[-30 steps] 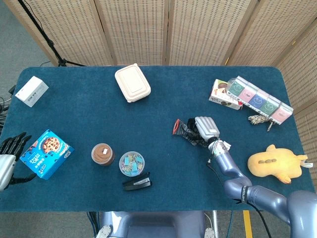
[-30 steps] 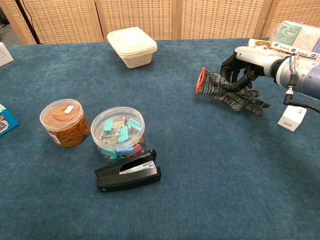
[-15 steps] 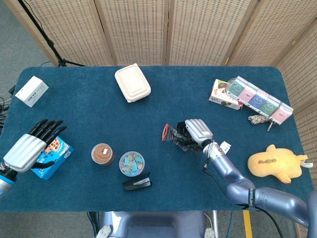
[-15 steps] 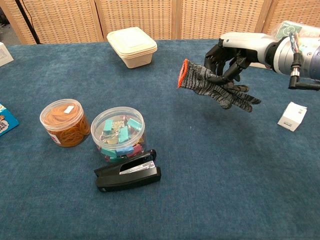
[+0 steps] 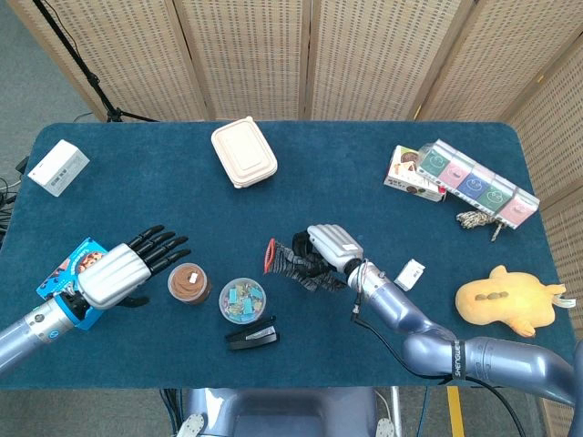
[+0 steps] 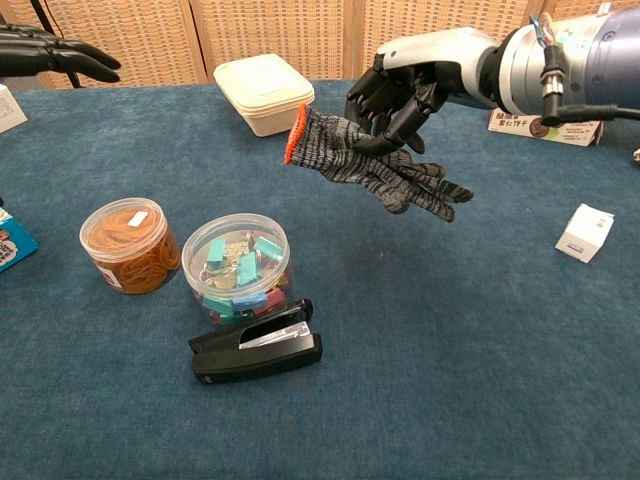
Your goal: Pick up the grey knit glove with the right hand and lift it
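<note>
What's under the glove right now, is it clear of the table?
Yes. The glove hangs from the right hand, fingers drooping, with only bare blue table below it. The hand's fingers cover part of the glove's middle.

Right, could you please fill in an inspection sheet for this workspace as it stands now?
Surface: blue cloth table, flat.
Job's things: grey knit glove with orange cuff, hanging clear of the table.
Clutter: lidded tub, rubber band jar, clip jar, stapler, cookie box, white box, small white box, snack packs, yellow plush.
Hands: right hand grips the glove; left hand spread above the table, holding nothing.
Cables: cable along the right forearm.
Surroundings: wicker screens behind.
</note>
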Tool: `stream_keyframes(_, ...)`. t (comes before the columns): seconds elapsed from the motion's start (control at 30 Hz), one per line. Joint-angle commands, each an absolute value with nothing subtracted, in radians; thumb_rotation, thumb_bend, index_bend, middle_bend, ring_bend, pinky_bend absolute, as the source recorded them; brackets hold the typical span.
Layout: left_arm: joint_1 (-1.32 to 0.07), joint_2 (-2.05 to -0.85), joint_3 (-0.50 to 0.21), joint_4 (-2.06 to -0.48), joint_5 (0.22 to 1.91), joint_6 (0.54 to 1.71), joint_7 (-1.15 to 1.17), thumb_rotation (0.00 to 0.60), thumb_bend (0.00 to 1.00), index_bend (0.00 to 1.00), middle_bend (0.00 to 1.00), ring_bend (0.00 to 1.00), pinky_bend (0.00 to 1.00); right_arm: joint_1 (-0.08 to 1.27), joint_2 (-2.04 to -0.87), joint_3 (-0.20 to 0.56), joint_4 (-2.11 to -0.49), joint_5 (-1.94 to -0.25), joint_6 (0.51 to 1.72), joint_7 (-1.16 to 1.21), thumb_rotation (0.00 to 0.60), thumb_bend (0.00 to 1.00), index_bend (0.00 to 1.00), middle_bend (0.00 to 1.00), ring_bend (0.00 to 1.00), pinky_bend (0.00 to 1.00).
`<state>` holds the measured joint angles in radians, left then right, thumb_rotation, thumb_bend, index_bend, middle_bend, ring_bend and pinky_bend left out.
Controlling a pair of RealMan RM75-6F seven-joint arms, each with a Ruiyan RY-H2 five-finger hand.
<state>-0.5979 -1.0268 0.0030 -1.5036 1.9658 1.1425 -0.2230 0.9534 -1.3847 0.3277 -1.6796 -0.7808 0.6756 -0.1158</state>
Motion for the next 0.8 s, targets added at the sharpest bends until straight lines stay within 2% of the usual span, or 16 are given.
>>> stream_keyframes(0.03,-0.617,-1.041,0.011,-1.514,1.975,1.135,-0.210,0.600,0.00,0.00,0.00,0.00,0.00,0.976,-1.379,0.330,-1.696,-0.757,0.667,-0.112,0.600,0.49,0.58,0.56,0.48,0.66)
stream_keyframes(0.4,-0.679,-1.148,0.015,-1.514,1.956,1.078,-0.113,0.600,0.00,0.00,0.00,0.00,0.00,1.043,-1.354,0.321,-1.736,-0.654,0.595,-0.057,0.600,0.50,0.58,0.56,0.48,0.66)
stream_keyframes(0.8,-0.728,-1.162,0.033,-1.579,1.937,1.056,-0.099,0.600,0.00,0.00,0.00,0.00,0.00,1.077,-1.331,0.326,-1.749,-0.629,0.566,0.023,0.600,0.50,0.58,0.56,0.48,0.66)
